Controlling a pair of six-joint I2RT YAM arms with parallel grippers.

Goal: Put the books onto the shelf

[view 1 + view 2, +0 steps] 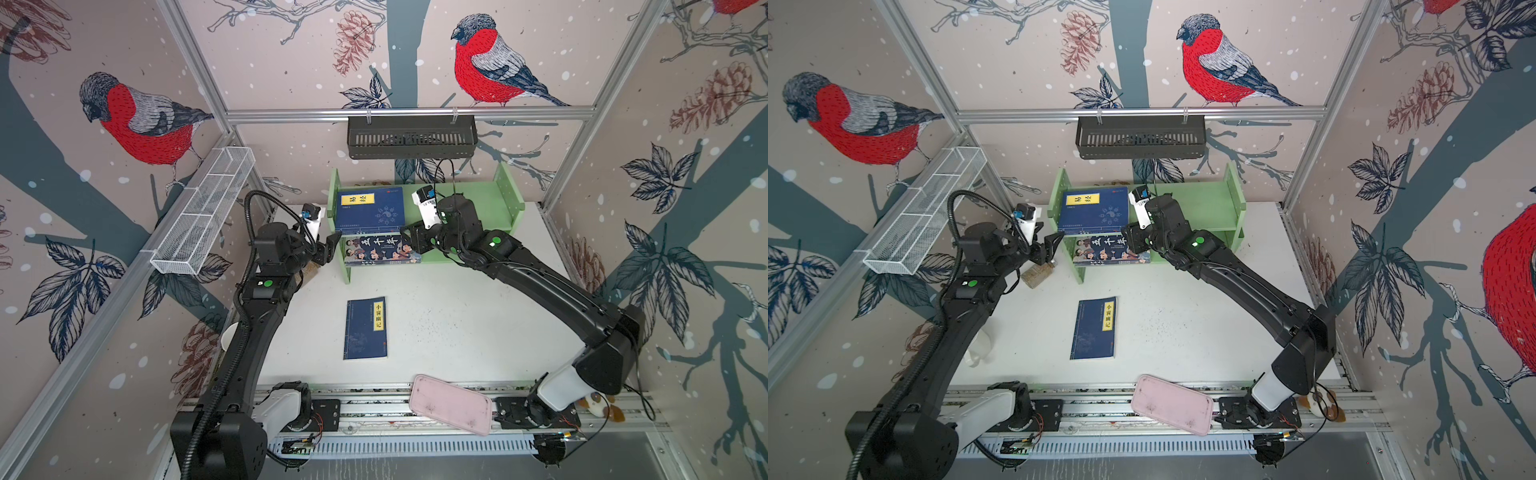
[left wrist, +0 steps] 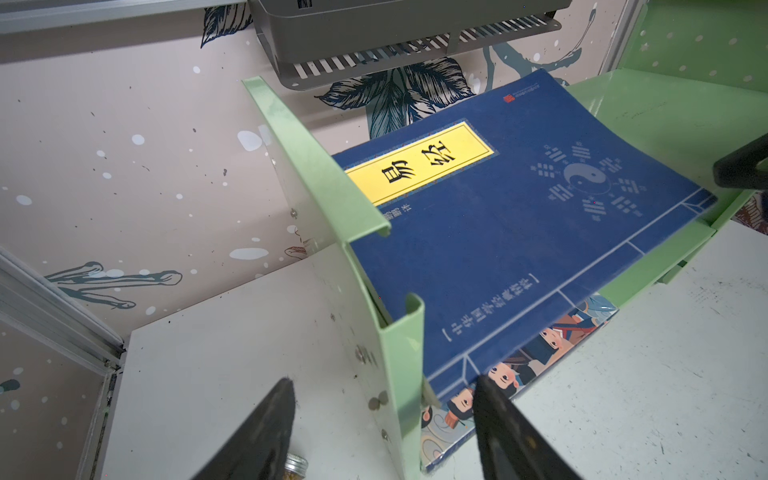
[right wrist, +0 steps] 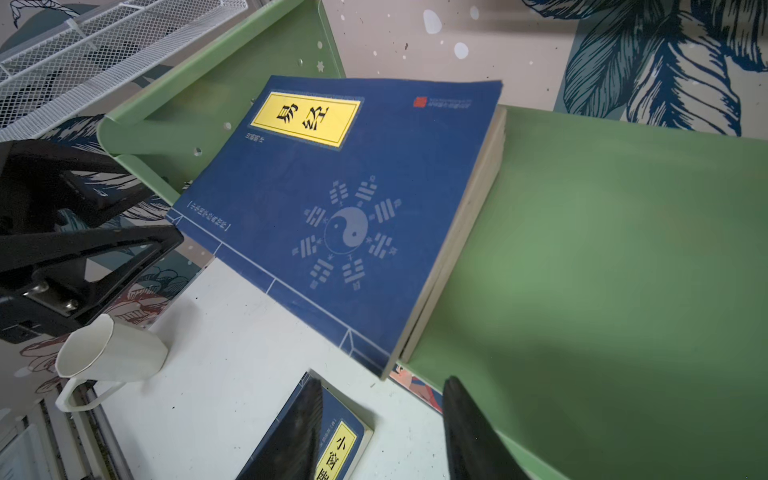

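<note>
1. While both claws stand apart and empty, the left claw (image 1: 328, 249) beside the shelf's (image 1: 478, 199) side panel and the right claw (image 3: 383, 384) near the top stack's (image 1: 370, 210) front corner, that stack overhangs the upper tier; I'd say a nudge could tip it off.
2. One navy book (image 1: 366, 328) lies flat on the surface (image 1: 457, 324); a pinch there may slip.
3. Yellow labels read 易经 and 小窗幽记; the lower-tier cartoon book (image 1: 380, 249) reads 五千年.

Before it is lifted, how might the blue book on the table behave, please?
The blue book looks thin and soft-covered, so it probably sags when held by one edge. Lying flat on the table, it likely slides if pushed.
</note>
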